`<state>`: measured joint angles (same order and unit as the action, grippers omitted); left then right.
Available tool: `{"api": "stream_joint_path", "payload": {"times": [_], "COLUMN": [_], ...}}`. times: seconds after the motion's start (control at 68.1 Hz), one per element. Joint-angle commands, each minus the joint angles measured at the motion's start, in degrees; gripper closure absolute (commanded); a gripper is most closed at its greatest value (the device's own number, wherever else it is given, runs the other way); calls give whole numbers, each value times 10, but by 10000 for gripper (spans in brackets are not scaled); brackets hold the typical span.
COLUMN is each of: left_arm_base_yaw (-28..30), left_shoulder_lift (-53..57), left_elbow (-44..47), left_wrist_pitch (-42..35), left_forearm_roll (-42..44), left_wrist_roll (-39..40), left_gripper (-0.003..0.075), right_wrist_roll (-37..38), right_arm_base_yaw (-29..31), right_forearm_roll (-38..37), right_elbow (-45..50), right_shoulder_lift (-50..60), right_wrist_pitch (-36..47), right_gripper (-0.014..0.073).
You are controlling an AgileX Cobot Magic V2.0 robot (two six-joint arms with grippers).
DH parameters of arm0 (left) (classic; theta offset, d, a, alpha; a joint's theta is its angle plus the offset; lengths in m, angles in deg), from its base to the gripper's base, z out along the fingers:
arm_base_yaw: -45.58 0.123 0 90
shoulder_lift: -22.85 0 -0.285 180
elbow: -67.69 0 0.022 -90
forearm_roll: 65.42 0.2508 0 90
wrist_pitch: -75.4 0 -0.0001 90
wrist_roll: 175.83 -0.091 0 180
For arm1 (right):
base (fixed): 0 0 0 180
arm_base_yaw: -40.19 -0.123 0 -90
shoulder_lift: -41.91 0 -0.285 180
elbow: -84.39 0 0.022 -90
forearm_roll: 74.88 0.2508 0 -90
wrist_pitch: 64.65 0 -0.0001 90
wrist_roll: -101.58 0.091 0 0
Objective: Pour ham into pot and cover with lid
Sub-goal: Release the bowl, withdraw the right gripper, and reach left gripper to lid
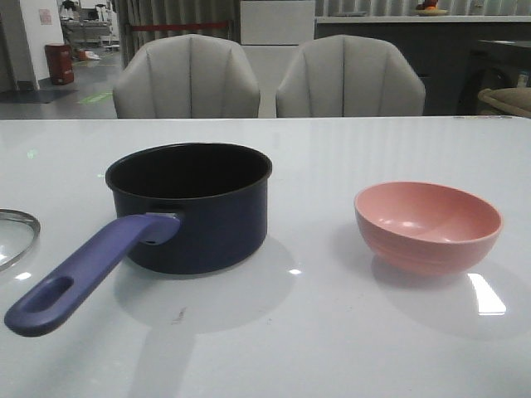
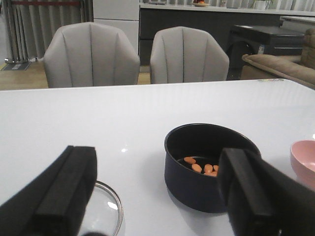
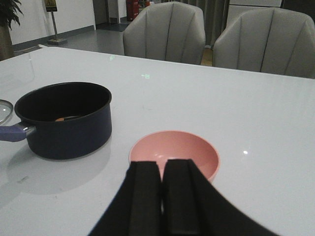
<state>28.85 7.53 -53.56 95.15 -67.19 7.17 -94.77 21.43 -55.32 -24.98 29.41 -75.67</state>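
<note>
The dark navy pot (image 1: 199, 215) stands left of centre on the table, its purple-blue handle (image 1: 83, 274) pointing toward the front left. Several orange pieces of ham (image 2: 201, 167) lie in the pot (image 2: 197, 182). The glass lid (image 1: 15, 236) lies flat at the table's left edge, only partly in frame. My left gripper (image 2: 156, 169) is open wide, with the lid (image 2: 106, 206) low between its fingers and nothing held. My right gripper (image 3: 161, 167) is shut on nothing, just short of the pink bowl (image 3: 174, 150), which looks empty. Neither gripper shows in the front view.
The pink bowl (image 1: 427, 225) sits to the right of the pot on the white table (image 1: 332, 332). Two grey chairs (image 1: 187, 79) (image 1: 348, 79) stand behind the table's far edge.
</note>
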Motion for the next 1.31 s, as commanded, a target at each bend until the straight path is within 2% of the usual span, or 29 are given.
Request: {"api": "stream_joint_path", "payload": {"times": [0.0, 0.103, 0.338, 0.441, 0.587, 0.705, 0.925, 1.292], "left_arm_base_yaw": [0, 0, 16, 67, 157, 200, 204, 204], "left_shoulder_lift": [-40, -102, -257, -343, -446, -528, -676, -821], "left_elbow": [-44, -87, -161, -192, -232, -269, -377, -481], "left_wrist_pitch": [-40, -22, -1, 19, 43, 78, 193, 280], "left_forearm_roll": [-5, -5, 27, 30, -2, -12, -12, -1], "left_wrist_roll": [2, 2, 37, 68, 69, 68, 35, 6], "left_gripper": [122, 26, 29, 29, 29, 29, 29, 29], "right_wrist_roll": [-6, -6, -6, -6, -6, -6, -6, -6], "right_arm_base_yaw": [0, 0, 0, 0, 0, 0, 0, 0], "right_forearm_roll": [5, 5, 5, 5, 5, 5, 5, 5], "right_elbow": [-18, -18, -18, -18, -18, -18, -18, -18], "right_shoulder_lift": [-6, -6, -6, -6, -6, -6, -6, -6], "right_wrist_pitch": [48, 48, 48, 48, 48, 48, 48, 48], "right_gripper": [435, 435, 435, 435, 435, 435, 435, 435]}}
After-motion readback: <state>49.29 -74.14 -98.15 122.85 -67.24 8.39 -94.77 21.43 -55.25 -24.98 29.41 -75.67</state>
